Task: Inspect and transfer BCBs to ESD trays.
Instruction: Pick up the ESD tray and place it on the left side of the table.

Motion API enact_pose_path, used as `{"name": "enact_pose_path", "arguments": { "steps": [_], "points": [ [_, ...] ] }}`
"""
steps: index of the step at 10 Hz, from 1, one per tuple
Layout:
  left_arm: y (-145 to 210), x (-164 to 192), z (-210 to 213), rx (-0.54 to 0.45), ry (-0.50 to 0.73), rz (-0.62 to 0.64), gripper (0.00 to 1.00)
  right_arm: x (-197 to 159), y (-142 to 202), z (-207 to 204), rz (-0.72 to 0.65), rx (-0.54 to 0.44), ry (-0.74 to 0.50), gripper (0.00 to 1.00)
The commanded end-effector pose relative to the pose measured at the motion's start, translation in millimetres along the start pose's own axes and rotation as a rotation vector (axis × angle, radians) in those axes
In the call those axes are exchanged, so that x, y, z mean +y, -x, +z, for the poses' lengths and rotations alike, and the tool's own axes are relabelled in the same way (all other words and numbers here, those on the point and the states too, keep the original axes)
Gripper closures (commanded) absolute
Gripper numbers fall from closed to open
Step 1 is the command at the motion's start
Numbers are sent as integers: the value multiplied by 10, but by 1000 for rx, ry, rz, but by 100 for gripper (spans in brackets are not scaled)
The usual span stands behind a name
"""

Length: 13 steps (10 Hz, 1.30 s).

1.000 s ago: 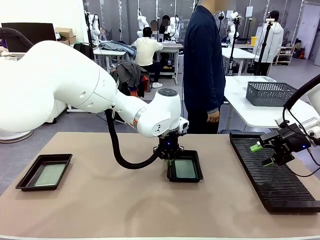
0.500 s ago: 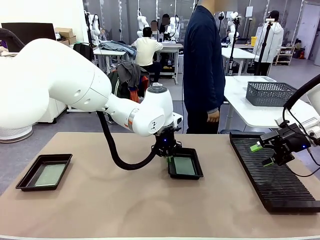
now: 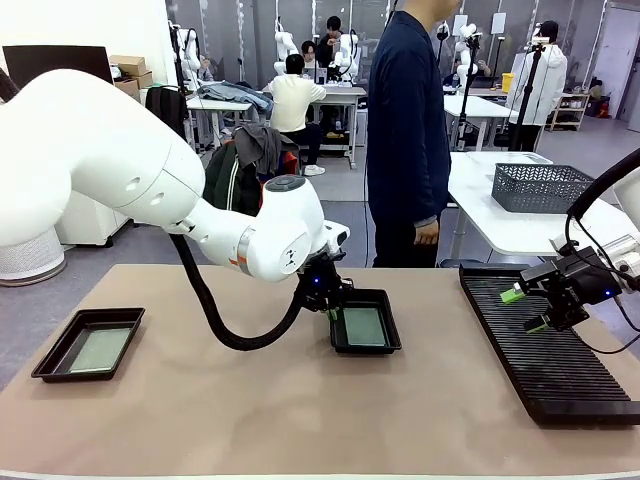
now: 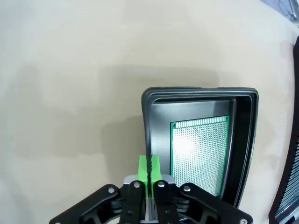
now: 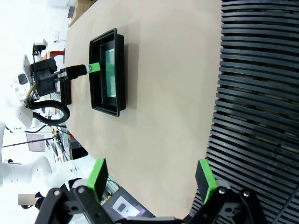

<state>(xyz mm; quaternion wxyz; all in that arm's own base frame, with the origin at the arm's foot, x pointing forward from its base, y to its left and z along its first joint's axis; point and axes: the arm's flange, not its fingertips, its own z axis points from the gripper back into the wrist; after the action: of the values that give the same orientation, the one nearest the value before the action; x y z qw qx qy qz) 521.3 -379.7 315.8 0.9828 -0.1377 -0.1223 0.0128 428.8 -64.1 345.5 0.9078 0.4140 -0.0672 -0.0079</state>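
Left wrist view: the left gripper [image 4: 149, 169] is clamped on the tray [image 4: 148, 121] rim; the tray should be dragged level so the BCB [image 4: 200, 151], beside it, stays flat.

No text or label can be read.

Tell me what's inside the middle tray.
One BCB lies flat on the middle tray's floor. The shut left claw covers its left rim.

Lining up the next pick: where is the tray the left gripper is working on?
In the front view, that ESD tray sits mid-table, a BCB inside, its left rim pinched by the left gripper.
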Motion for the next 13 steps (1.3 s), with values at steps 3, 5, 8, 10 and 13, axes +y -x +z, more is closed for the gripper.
{"name": "enact_pose_path", "arguments": {
  "steps": [3, 5, 8, 10, 13],
  "points": [
    [84, 400, 351, 13, 66, 8, 100, -1, -10, -4, -7, -1, 17, 0],
    [37, 697, 623, 21, 93, 9, 100, -1, -10, -4, -7, -1, 17, 0],
    [70, 1233, 977, 32, 85, 0, 100, -1, -10, -4, -7, -1, 17, 0],
    [148, 1659, 1164, 47, 79, -17, 100, -1, -10, -4, -7, -1, 17, 0],
    [251, 2191, 1373, 52, 46, -34, 100, -1, -10, -4, -7, -1, 17, 0]
  ]
}}
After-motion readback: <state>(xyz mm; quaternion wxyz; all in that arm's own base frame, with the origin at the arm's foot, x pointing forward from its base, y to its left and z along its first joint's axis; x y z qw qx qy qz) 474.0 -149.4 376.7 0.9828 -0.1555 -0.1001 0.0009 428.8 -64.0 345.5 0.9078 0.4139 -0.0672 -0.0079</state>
